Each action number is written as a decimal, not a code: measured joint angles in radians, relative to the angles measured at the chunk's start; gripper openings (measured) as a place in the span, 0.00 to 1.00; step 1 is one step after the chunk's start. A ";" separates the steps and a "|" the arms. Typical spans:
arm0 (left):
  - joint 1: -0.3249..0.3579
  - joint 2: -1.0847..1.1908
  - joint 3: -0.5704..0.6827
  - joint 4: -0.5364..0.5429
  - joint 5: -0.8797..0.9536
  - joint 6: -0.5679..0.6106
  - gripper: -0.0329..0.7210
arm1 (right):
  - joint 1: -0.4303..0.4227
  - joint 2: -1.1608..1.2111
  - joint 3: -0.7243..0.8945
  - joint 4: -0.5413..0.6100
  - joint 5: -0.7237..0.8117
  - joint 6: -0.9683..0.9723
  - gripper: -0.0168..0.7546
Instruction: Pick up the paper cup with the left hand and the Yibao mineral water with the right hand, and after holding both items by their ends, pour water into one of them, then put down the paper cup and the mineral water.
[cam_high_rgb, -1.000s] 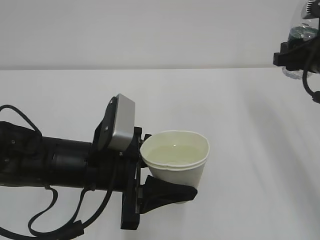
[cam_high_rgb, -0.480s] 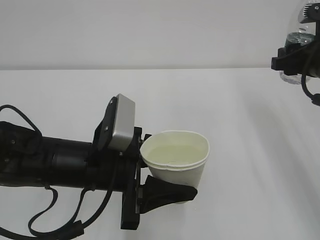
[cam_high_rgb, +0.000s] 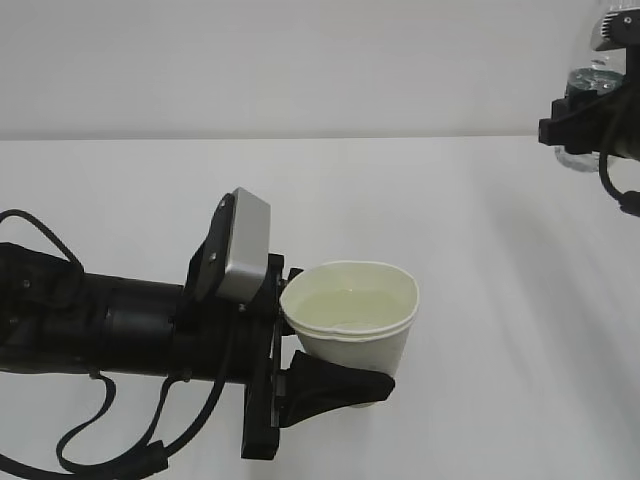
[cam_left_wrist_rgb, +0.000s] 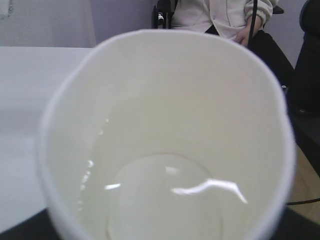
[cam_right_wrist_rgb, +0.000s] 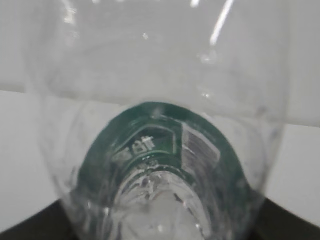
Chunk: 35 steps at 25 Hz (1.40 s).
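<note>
The white paper cup (cam_high_rgb: 352, 325) stands upright with pale water in it, and my left gripper (cam_high_rgb: 342, 375) is shut on it near its base. One black finger (cam_high_rgb: 335, 385) wraps the front of the cup; the other is hidden behind it. In the left wrist view the paper cup (cam_left_wrist_rgb: 165, 125) fills the frame, its water glinting. At the top right edge the Yibao mineral water (cam_high_rgb: 592, 78) is held high by my right gripper (cam_high_rgb: 590, 125). The right wrist view looks along the clear bottle (cam_right_wrist_rgb: 160, 150), showing its green label; the jaws show on either side of it.
The white table (cam_high_rgb: 480, 220) stretches back to a pale wall. Past the table's edge, the left wrist view shows a seated person in a light jacket (cam_left_wrist_rgb: 220, 15) and a dark chair (cam_left_wrist_rgb: 310, 60).
My right gripper has shifted slightly down and to the left with the bottle. The left arm and the cup have not moved.
</note>
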 joint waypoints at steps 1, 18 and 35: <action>0.000 0.000 0.000 0.000 0.000 0.000 0.60 | 0.000 0.012 0.000 -0.010 0.000 0.013 0.54; 0.000 0.000 0.000 0.000 0.006 0.000 0.60 | 0.000 0.103 0.000 -0.288 -0.045 0.298 0.53; 0.000 0.000 0.000 0.000 0.006 0.000 0.60 | 0.000 0.165 0.049 -0.363 -0.265 0.418 0.53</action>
